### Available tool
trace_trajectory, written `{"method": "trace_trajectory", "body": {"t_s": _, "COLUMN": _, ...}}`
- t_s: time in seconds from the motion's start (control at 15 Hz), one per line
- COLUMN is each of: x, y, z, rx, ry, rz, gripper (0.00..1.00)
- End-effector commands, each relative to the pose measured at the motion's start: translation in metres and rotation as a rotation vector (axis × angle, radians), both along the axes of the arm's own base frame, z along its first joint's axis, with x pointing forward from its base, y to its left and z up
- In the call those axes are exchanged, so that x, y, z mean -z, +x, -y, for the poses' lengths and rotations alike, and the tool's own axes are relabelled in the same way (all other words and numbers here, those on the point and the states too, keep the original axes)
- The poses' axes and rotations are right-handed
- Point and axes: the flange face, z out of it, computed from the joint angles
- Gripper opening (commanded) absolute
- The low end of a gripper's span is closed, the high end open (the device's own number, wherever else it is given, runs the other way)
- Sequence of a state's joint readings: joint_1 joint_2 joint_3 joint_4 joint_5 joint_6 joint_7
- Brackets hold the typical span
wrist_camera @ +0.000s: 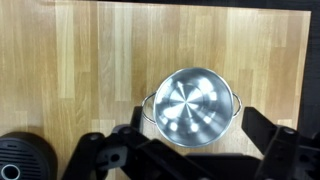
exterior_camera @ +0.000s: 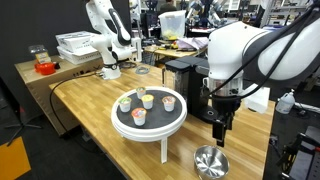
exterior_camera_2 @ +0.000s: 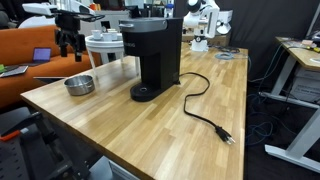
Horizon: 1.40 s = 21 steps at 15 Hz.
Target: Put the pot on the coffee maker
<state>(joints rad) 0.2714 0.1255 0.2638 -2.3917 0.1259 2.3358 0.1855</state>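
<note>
The pot (wrist_camera: 193, 103) is a small shiny silver bowl-shaped pot with two side handles, standing upright on the wooden table. It shows in both exterior views (exterior_camera: 210, 160) (exterior_camera_2: 79, 85). My gripper (wrist_camera: 190, 125) hangs above the pot, open and not touching it; it also shows in both exterior views (exterior_camera: 220, 127) (exterior_camera_2: 68, 45). The coffee maker (exterior_camera_2: 152, 55) is black and boxy with a round base plate, standing apart from the pot. Its base edge shows in the wrist view (wrist_camera: 20, 158), and it (exterior_camera: 185, 75) is partly hidden behind my arm.
A white round tray table (exterior_camera: 148, 112) with several small coloured cups stands by the pot. The coffee maker's black power cord (exterior_camera_2: 205, 110) trails across the table. Another white robot arm (exterior_camera: 108, 35) and white boxes (exterior_camera: 75, 45) stand at the back.
</note>
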Motion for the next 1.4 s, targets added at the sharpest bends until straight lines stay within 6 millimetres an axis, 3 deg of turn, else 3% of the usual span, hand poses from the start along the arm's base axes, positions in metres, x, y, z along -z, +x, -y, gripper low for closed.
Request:
{"method": "trace_trajectory", "body": {"t_s": 0.0, "x": 0.000, "y": 0.009, "z": -0.003, "rx": -0.075, "ry": 0.020, "rz": 0.048, "gripper": 1.00}}
{"method": "trace_trajectory", "body": {"t_s": 0.73, "x": 0.050, "y": 0.019, "z": 0.000, "rx": -0.278, "ry": 0.067, "rz": 0.031, "gripper": 1.00}}
{"method": "trace_trajectory", "body": {"t_s": 1.33, "x": 0.082, "y": 0.035, "z": -0.008, "rx": -0.567, "ry": 0.125, "rz": 0.000, "gripper": 1.00}}
